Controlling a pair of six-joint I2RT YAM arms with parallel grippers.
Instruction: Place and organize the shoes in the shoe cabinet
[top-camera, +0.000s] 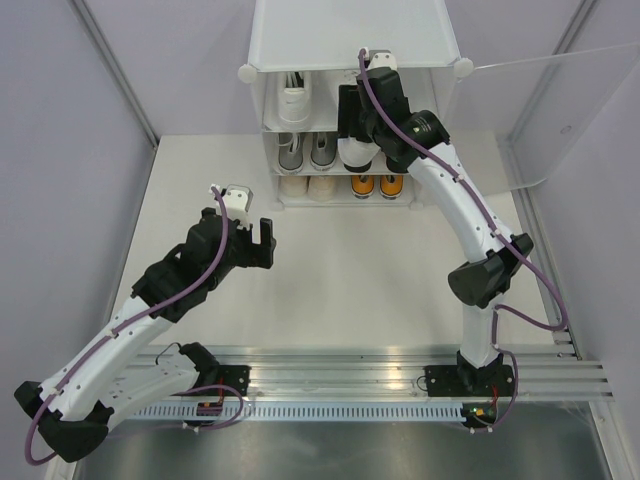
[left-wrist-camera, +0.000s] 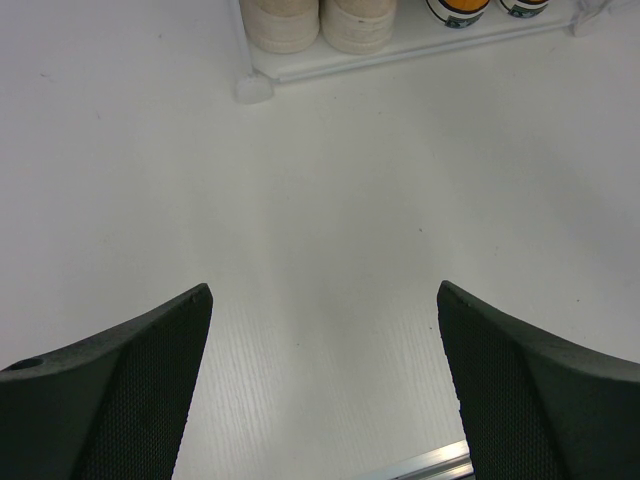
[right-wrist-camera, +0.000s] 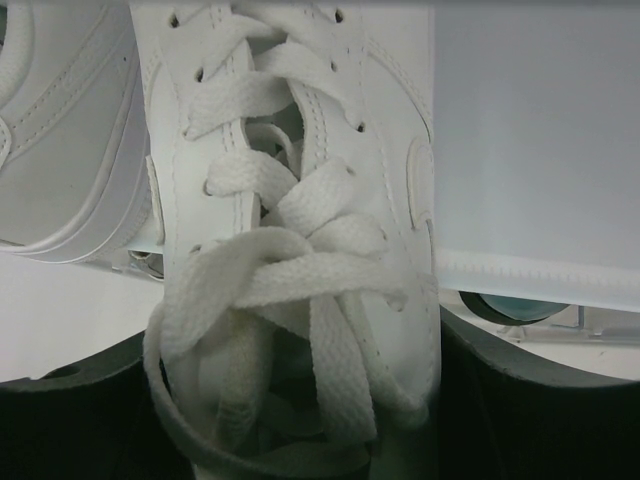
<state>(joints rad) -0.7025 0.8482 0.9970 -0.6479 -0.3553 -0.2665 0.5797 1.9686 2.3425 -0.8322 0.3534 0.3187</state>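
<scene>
My right gripper (top-camera: 352, 112) reaches into the top shelf of the white shoe cabinet (top-camera: 350, 30). In the right wrist view it (right-wrist-camera: 300, 400) is shut on a white sneaker (right-wrist-camera: 300, 150), gripped across the laced opening with the toe pointing away. A second white sneaker (right-wrist-camera: 60, 130) lies just to its left on the same shelf. A grey pair (top-camera: 305, 150) stands on the middle shelf. On the bottom shelf are a cream pair (top-camera: 308, 185) and an orange pair (top-camera: 377, 185). My left gripper (top-camera: 255, 240) hangs open over the bare table (left-wrist-camera: 325, 290), holding nothing.
The frosted cabinet door (top-camera: 560, 110) stands swung open to the right. A dark green shoe (right-wrist-camera: 505, 306) shows below the white panel on the right. The cabinet's front corner foot (left-wrist-camera: 252, 90) is ahead of my left gripper. Grey walls enclose the table.
</scene>
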